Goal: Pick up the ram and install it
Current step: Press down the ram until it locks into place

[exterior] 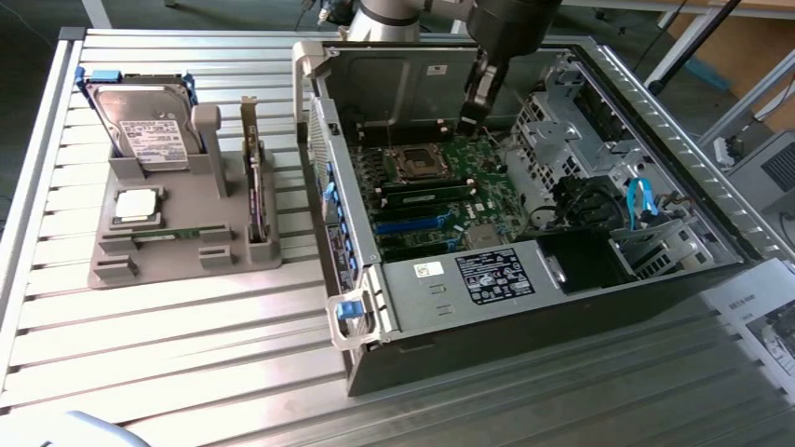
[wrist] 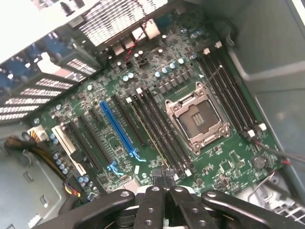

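Observation:
One ram (exterior: 163, 234), a thin green stick, lies in the front groove of the grey holder (exterior: 114, 272) on the exterior view's left. A second thin green edge, apparently another ram (wrist: 155, 138), stands in a black slot beside the empty processor socket (wrist: 199, 119) on the motherboard (exterior: 437, 220). My gripper (exterior: 474, 118) hangs inside the open computer case above the board's far end. In the wrist view the gripper (wrist: 164, 177) is shut, its black fingers pressed together, and I see nothing between them. It is above the near end of the slots.
The holder also carries a hard drive (exterior: 147, 126), a square silver processor (exterior: 137, 206) and an upright dark expansion card (exterior: 257, 191). The case wall (exterior: 326, 177) separates holder and board. Drive cages and blue cables (exterior: 641, 202) fill the case's right side.

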You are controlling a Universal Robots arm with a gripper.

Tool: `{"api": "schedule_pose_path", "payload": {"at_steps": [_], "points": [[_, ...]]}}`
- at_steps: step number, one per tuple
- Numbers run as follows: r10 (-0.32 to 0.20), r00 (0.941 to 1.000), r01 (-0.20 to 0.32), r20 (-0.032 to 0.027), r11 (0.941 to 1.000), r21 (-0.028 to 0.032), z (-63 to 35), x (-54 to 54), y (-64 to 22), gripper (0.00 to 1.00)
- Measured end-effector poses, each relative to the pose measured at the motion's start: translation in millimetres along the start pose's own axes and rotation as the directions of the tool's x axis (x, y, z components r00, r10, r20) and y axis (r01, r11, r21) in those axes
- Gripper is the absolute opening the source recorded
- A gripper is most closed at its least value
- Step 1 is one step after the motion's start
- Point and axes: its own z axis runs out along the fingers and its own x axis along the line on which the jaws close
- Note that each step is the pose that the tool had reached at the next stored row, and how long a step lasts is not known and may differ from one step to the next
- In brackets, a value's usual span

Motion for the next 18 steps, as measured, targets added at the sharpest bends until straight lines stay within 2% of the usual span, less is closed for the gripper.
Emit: {"api": "schedule_pose_path", "payload": {"at_steps": [4, 9, 14, 18], "points": [[0.061, 0.9981, -0.061, -0.0021, 0.9981, 0.0013, 0.1, 0.0, 0.0, 0.1], [0.137, 0.9906, -0.137, -0.0046, 0.9906, 0.0031, 0.2, 0.0, 0.0, 0.1], [0.212, 0.9773, -0.212, -0.0069, 0.9773, 0.0051, 0.4, 0.0, 0.0, 0.1], [0.272, 0.9623, -0.272, -0.0087, 0.9623, 0.0069, 0.5, 0.0, 0.0, 0.1]]}}
